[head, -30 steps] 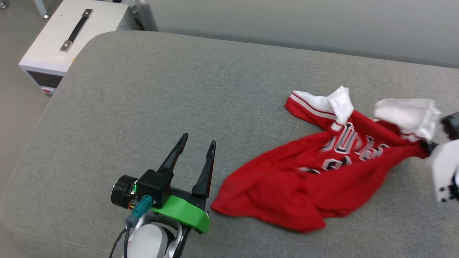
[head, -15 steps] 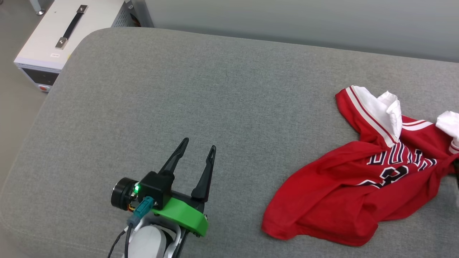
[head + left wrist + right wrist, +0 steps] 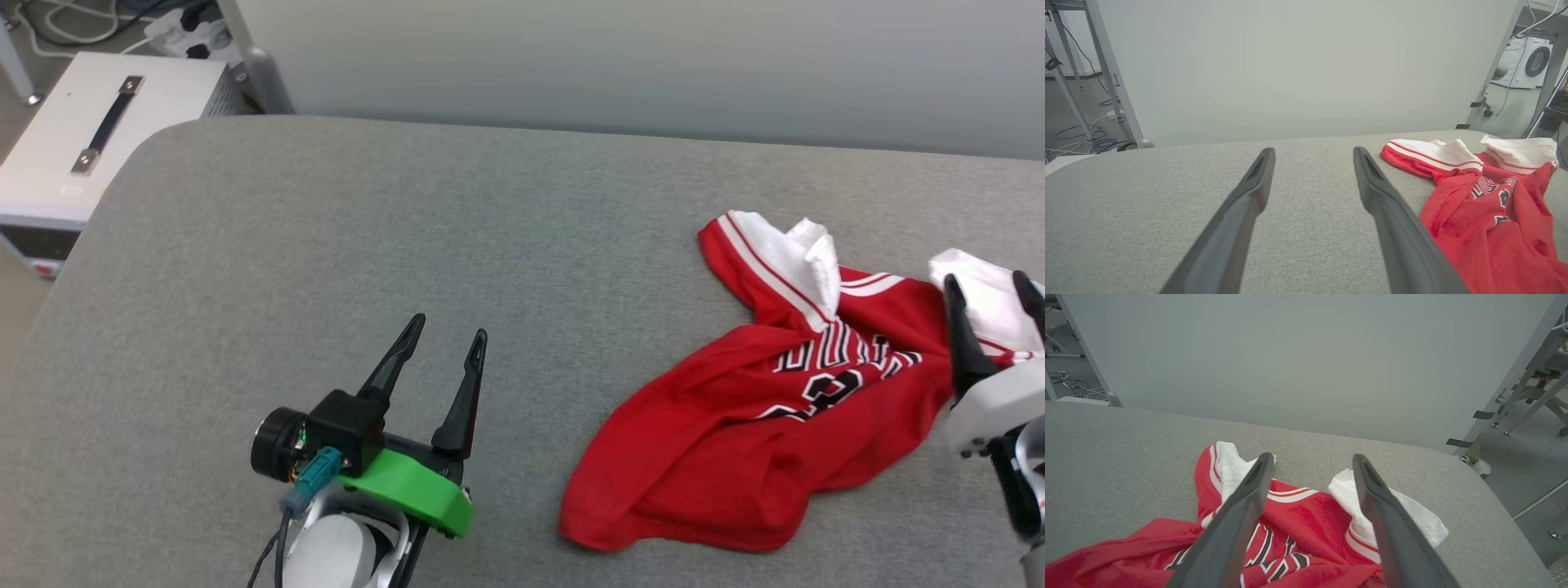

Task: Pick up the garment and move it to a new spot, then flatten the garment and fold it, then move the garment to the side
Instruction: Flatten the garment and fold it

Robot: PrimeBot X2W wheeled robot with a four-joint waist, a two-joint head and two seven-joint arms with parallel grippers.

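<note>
Head view has the shirt (image 3: 735,457) lying crumpled on the right part of a grey cushion (image 3: 408,204). Its red body bunches toward the near edge and its two white sleeves point toward the far wall.

The right gripper (image 3: 985,280) hangs over the sleeve end with its fingers spread wide. In the right wrist view nothing is caught between them, and the collar and one sleeve show through the gap. That placement suits a grab at the shoulder, the part that gives most control when the cloth is dragged or spread. Whether the shirt is at its new spot or waiting to be lifted cannot be told from how it lies.

The left gripper (image 3: 451,327) hangs well above bare cushion, well apart from the hem. Its fingers are also parted and empty. It seems parked there to leave the other arm room, and it is close enough to take the hem when flattening begins.

Black letters with white outlines run across the chest, but the creases break them up and no word reads whole. Below them is part of a number, folded over. A white box with a black handle (image 3: 82,147) stands beside the cushion, and its small sticker is too small to read.
</note>
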